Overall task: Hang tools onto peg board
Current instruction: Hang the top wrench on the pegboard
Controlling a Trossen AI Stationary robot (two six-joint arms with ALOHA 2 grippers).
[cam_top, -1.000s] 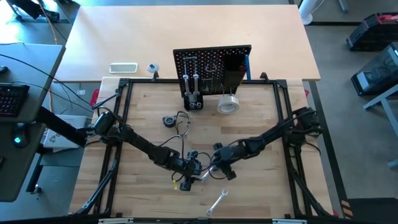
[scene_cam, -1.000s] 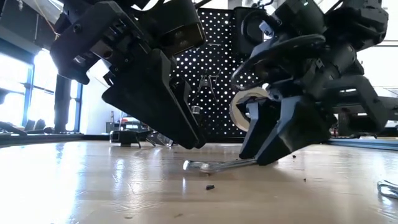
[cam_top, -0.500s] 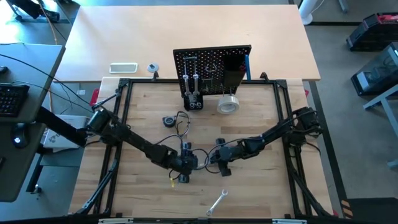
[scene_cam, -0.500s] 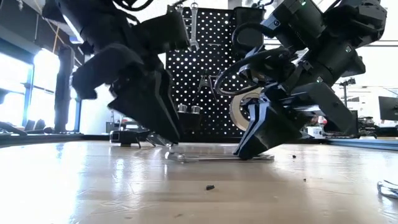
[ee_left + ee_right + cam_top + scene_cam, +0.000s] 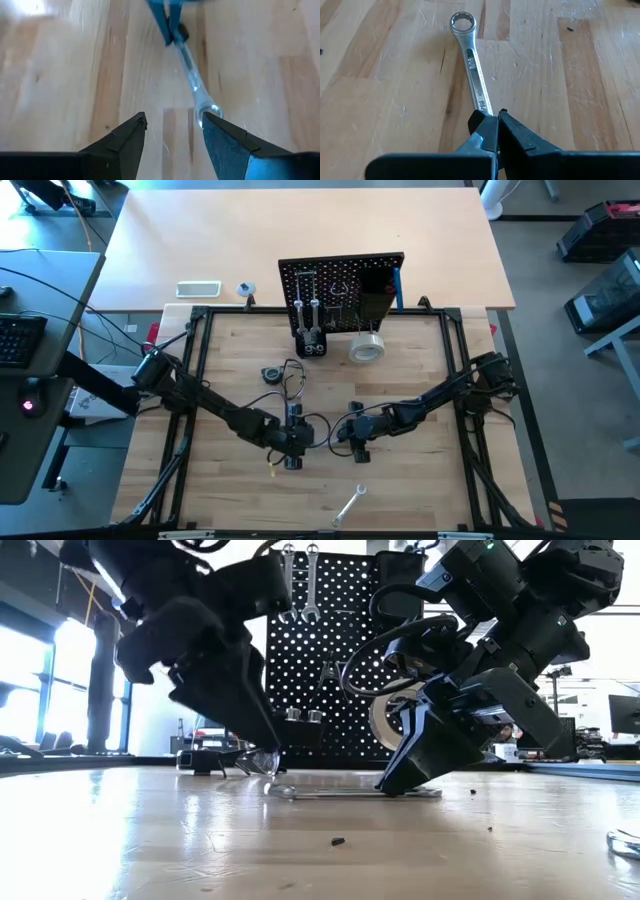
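Wrenches come to four as you can count them: two hang high on the peg board (image 5: pixel 340 650), one lies flat on the worktop between the two grippers, and one more (image 5: pixel 348 505) lies alone near the front edge. You also have one pale tape roll (image 5: pixel 367 347) at the foot of the board, two arms, and one white flat device (image 5: pixel 198 288) on the desk beyond the back left corner. The peg board stands upright at the middle of the back edge, black, dotted with a grid of holes. The wrench (image 5: pixel 470 60) you are working on is slim and silver with a ring end; it lies near the middle of the worktop, a little toward the front. Your right gripper (image 5: pixel 496 131) has its fingers pressed together on the shank of that wrench, at the end away from the ring. Your left gripper (image 5: pixel 172 127) stands with its fingers apart, its tips low by the ring end and holding nothing. A second ago the right fingers were spread and the wrench lay slanted on the wood under that gripper; now they are clamped on it and it lies level. The left arm has drawn back toward the left since then, and its move uncovers the two hanging wrenches (image 5: pixel 298 580) in the low view.
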